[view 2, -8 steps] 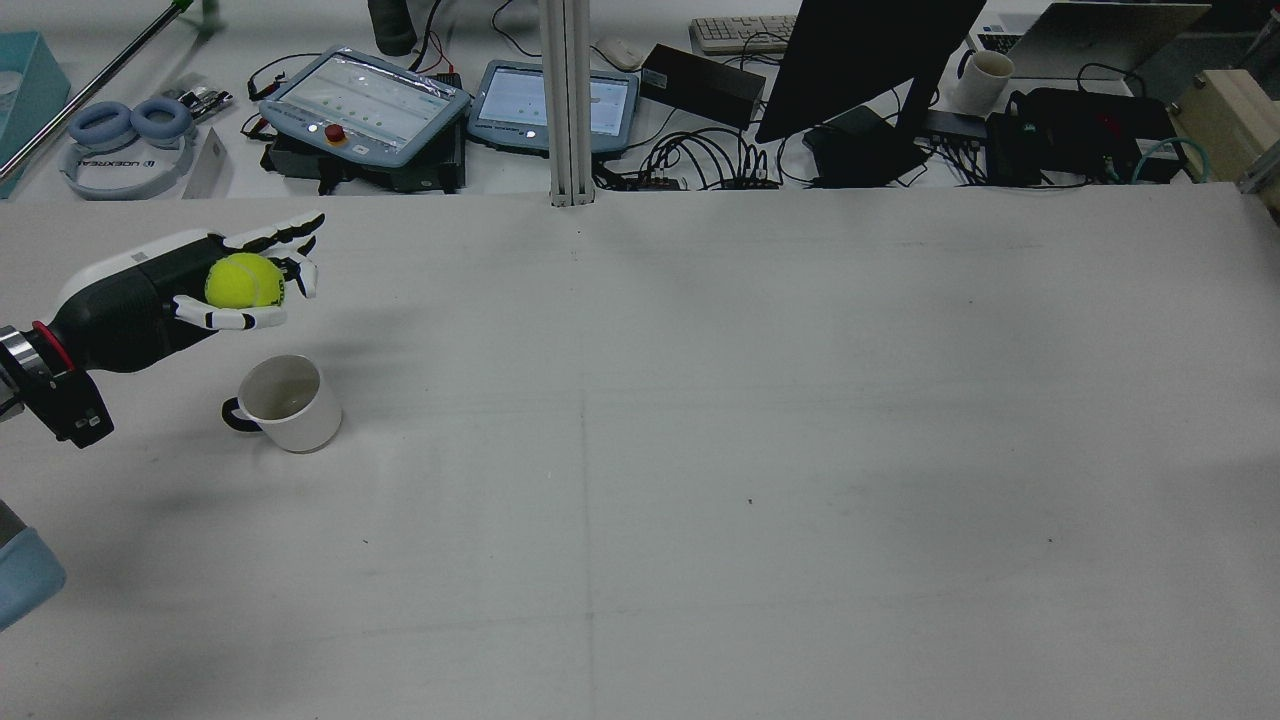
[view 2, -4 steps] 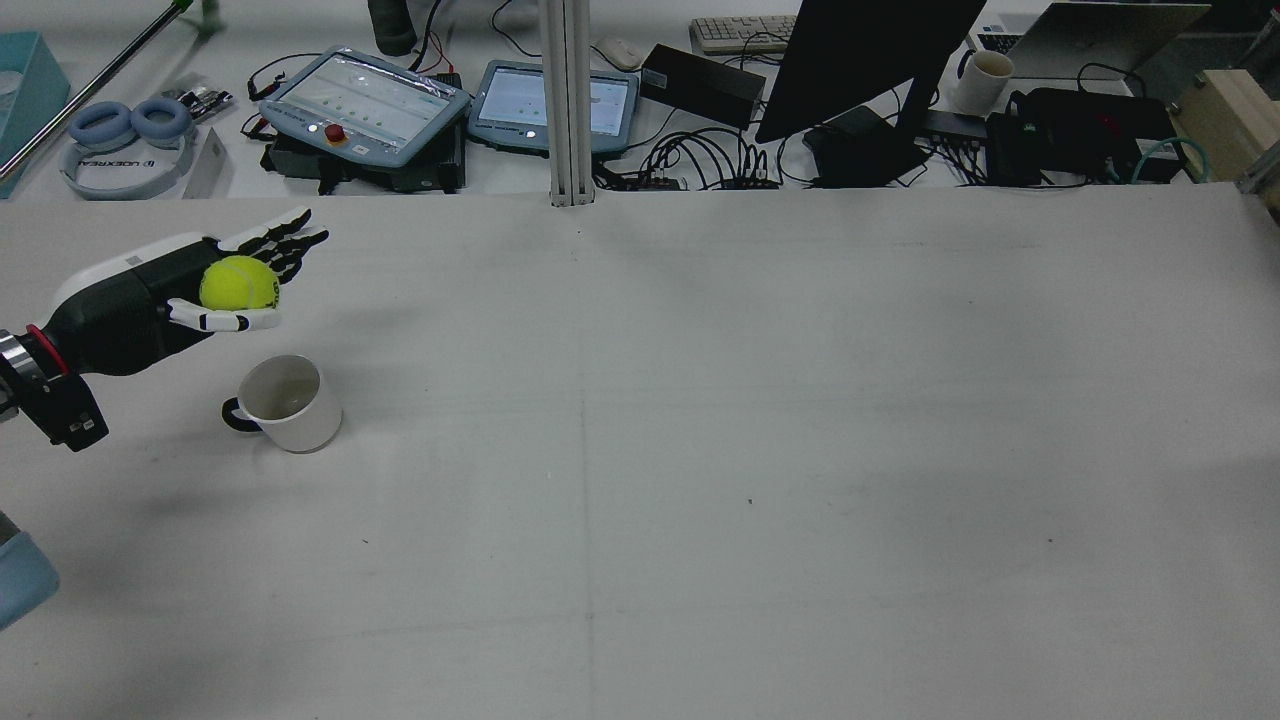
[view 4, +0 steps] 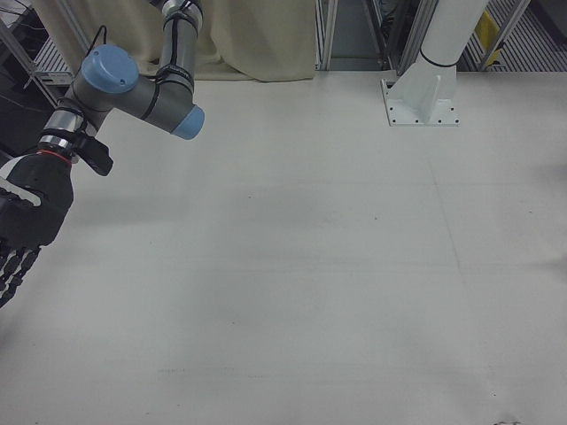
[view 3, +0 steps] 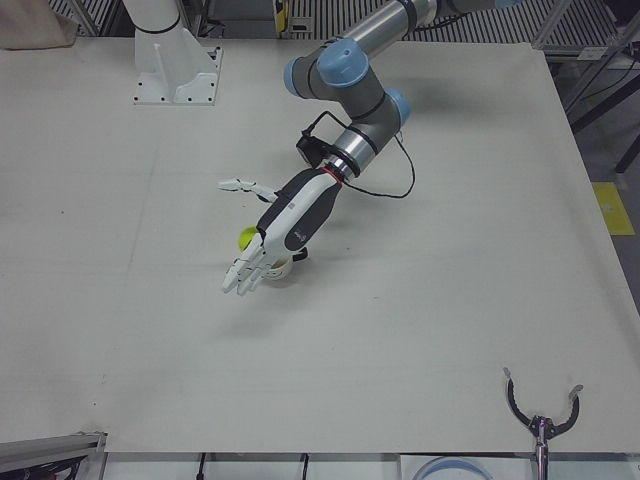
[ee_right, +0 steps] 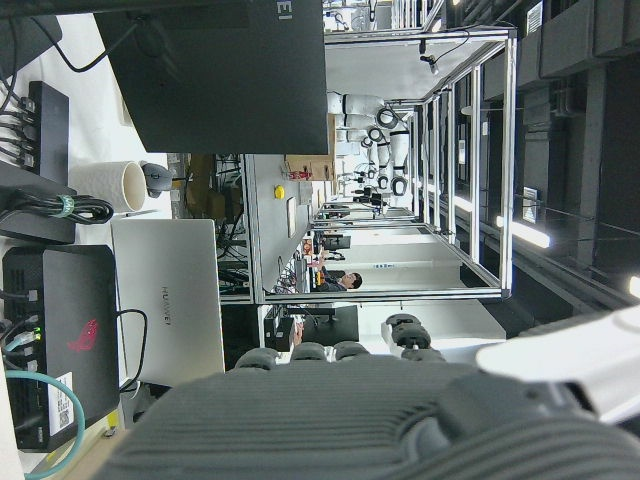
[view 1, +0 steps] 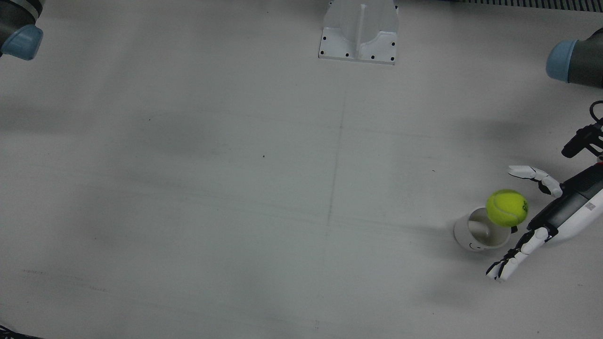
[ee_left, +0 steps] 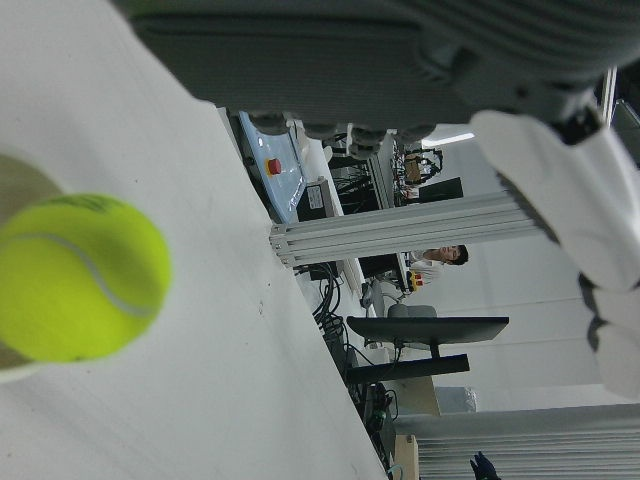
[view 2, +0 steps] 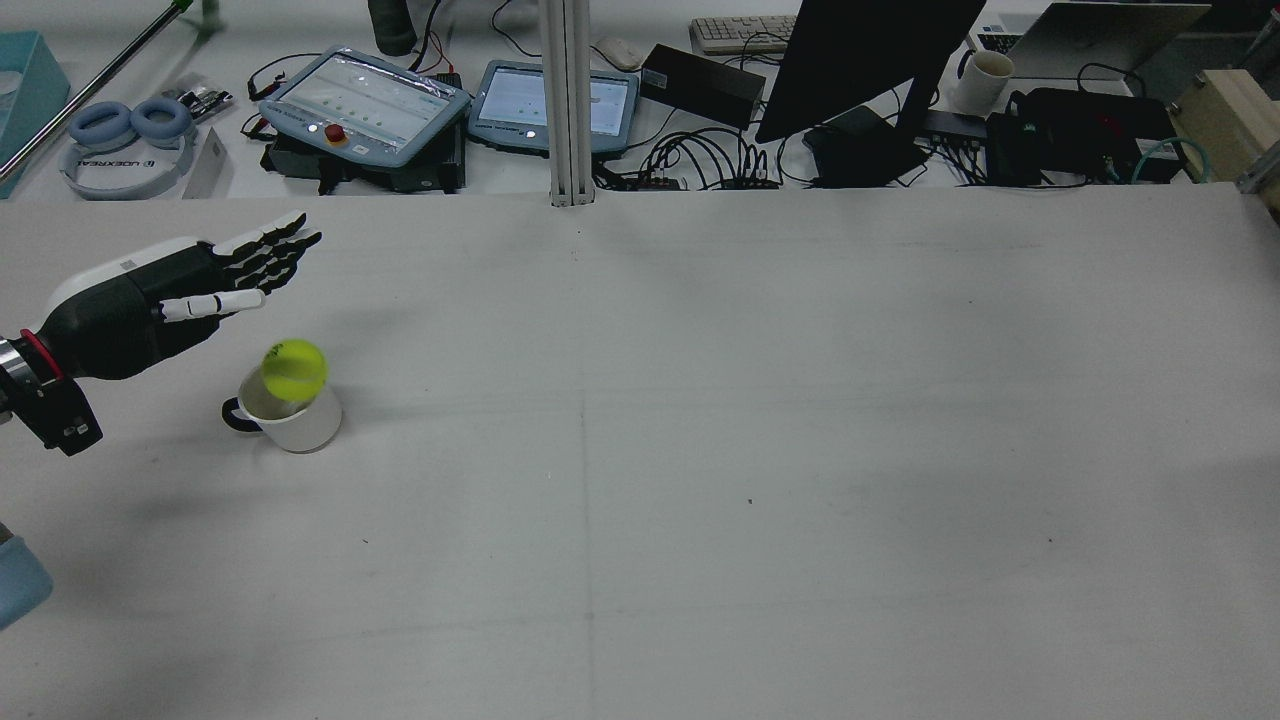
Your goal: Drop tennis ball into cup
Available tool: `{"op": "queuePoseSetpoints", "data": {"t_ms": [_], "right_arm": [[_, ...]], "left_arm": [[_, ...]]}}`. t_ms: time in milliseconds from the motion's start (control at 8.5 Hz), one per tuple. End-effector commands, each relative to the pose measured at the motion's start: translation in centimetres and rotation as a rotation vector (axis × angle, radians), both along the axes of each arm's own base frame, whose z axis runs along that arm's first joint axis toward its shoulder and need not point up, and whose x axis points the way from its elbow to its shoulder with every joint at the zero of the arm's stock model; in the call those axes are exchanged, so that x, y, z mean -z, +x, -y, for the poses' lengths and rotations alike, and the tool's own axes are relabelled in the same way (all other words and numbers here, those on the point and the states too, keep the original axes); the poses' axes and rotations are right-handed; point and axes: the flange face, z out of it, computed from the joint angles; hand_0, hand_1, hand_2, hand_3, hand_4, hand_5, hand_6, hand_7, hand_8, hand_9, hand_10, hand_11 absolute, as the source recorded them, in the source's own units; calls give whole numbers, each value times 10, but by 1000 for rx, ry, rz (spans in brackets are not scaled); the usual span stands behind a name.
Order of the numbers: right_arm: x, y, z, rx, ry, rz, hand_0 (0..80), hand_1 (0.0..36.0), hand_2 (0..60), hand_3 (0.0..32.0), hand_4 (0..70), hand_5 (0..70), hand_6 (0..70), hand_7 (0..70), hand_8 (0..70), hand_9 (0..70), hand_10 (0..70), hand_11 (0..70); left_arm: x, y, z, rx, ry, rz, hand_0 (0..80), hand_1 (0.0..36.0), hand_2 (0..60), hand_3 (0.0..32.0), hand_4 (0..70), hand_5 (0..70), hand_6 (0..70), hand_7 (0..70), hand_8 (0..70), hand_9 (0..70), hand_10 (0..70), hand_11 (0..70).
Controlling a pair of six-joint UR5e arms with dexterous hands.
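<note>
Rear view: the left hand [view 2: 170, 290] hangs above the table [view 2: 700, 450] with its fingers [view 2: 265, 245] stretched flat and apart, holding nothing. The tennis ball [view 2: 294, 370] is clear of the hand, below the gap between thumb and fingers, at the mouth of the white cup [view 2: 290, 410], which stands upright with its dark handle toward the arm. From overhead the ball [view 1: 507, 207] overlaps the cup's [view 1: 480, 230] rim on the hand's side, so whether it falls cleanly inside cannot be told. The right hand [view 4: 25, 226] is far off at the other side; its fingers appear extended and empty.
</note>
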Motion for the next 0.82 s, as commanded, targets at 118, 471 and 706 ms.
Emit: {"op": "queuePoseSetpoints", "data": {"t_ms": [118, 471, 706], "right_arm": [[0, 0, 0, 0, 0, 0, 0, 0, 0, 0, 0, 0, 0, 0, 0, 0, 0, 0], [1, 0, 0, 0, 2, 0, 0, 0, 0, 0, 0, 0, 0, 0, 0, 0, 0, 0], [1, 0, 0, 0, 2, 0, 0, 0, 0, 0, 0, 0, 0, 0, 0, 0, 0, 0]], "left_arm": [[-2, -1, -1, 0, 0, 0, 268, 132, 263, 0, 0, 1, 2, 90, 0, 4, 0, 0], [54, -64, 9, 99, 23, -15, 342, 145, 276, 0, 0, 3, 6, 133, 0, 12, 0, 0], [71, -103, 75, 213, 35, 0, 0, 40, 232, 0, 0, 0, 5, 135, 0, 13, 0, 0]]}}
